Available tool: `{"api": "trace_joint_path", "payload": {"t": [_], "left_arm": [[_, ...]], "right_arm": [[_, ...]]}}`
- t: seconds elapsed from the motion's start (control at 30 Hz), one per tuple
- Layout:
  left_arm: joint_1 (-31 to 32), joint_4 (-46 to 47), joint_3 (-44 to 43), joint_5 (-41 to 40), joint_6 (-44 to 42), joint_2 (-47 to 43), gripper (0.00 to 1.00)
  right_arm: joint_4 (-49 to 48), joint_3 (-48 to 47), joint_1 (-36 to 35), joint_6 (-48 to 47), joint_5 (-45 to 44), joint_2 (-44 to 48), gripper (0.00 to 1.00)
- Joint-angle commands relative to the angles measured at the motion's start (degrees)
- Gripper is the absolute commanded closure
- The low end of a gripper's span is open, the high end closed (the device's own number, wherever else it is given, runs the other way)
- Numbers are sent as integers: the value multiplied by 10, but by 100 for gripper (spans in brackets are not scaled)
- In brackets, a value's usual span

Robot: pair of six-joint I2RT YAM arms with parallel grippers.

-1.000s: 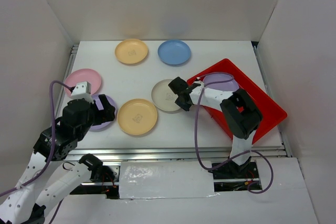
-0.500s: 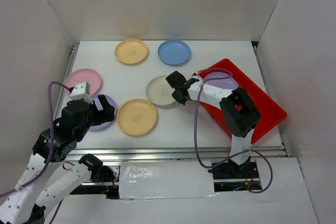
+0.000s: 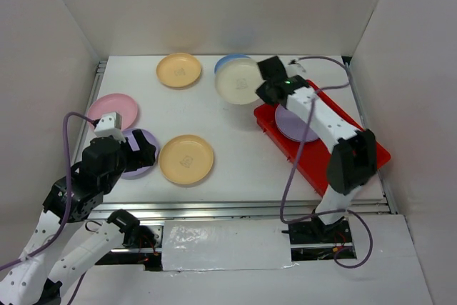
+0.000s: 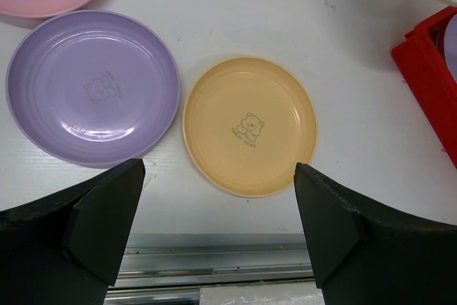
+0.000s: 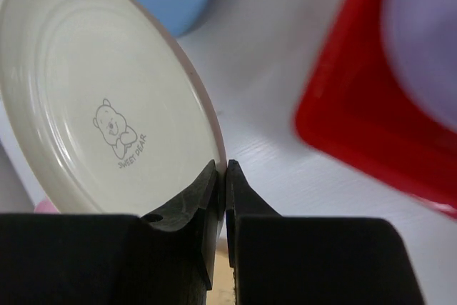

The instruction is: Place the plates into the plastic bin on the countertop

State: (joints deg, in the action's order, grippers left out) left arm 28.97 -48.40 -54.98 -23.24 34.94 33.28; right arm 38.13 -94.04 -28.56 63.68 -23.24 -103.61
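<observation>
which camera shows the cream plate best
The right wrist view: the cream plate takes up about its left half, bear print clear, rim pinched in the right gripper. The top view shows it small, beside the red bin; the left wrist view catches only its edge.

Plain white walls close in a white counter on three sides: far wall, left wall, right wall. A metal rail runs along the counter's near edge, with a white panel just nearer. The light is soft and even.
</observation>
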Motion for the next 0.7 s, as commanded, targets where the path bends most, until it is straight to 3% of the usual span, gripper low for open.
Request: {"api": "trace_joint_path", "payload": {"t": [0.0,0.2,0.3,0.57,0.67], "left_arm": [[2,20,1,5,2,-7,1],[2,22,2,8,0,-2,1],[2,22,1,11,-1,6,1],[2,21,1,9,0,9,1],[2,21,1,12,-3,12,1]], "right_arm": [[11,102,79,-36,4,127,100],[-76,376,214,-88,50,305,100],[-104,423,279,-115,89,341,100],[-116,402,356,-123,144,272,100],[-114,382,364,-131,148,257,94]]}}
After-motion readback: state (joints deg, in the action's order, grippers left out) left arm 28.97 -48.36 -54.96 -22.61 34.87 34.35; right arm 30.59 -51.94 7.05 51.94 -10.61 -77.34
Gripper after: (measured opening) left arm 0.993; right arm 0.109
